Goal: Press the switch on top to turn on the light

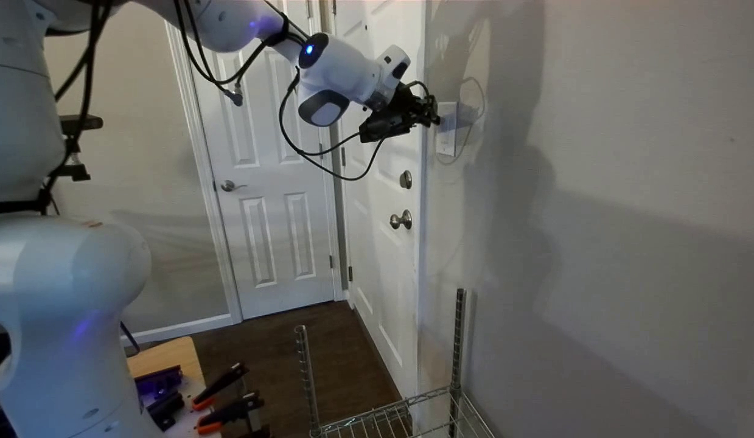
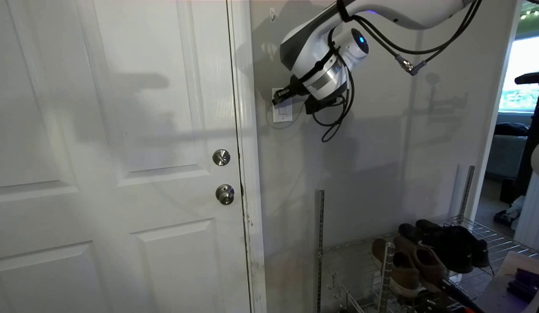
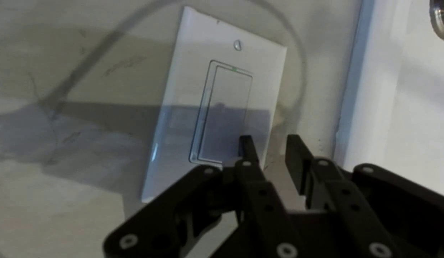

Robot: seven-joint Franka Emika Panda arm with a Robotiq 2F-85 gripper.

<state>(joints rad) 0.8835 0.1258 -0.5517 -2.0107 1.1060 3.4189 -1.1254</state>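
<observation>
- The upright white rectangular wall switch plate (image 3: 215, 104) is seen slanted at the upper middle of the wrist frame; in both exterior views it is fixed to a pale beige wall (image 1: 626, 152).
- The jaws of the black two-fingered gripper (image 3: 269, 139) are held parted, with nothing gripped between them.
- The reach is judged nearly complete: in both exterior views the gripper is placed at the plate's upper part, and in the wrist frame one fingertip (image 3: 248, 148) is shown overlapping the lower right of the flat white rectangular paddle (image 3: 228, 114).
- Whether the paddle is touched cannot be told, nor whether the light is on; the press is judged to be left.
- The wall is marked by scuffs at the left of the wrist frame and crossed by shadows.
- At the left of an exterior frame a white panelled door (image 2: 108, 174) with a round silver metal knob (image 2: 225, 194) is seen; at lower right, brown shoes (image 2: 402, 274) and black shoes (image 2: 454, 248) are set on a silver wire rack (image 2: 320, 243).
</observation>
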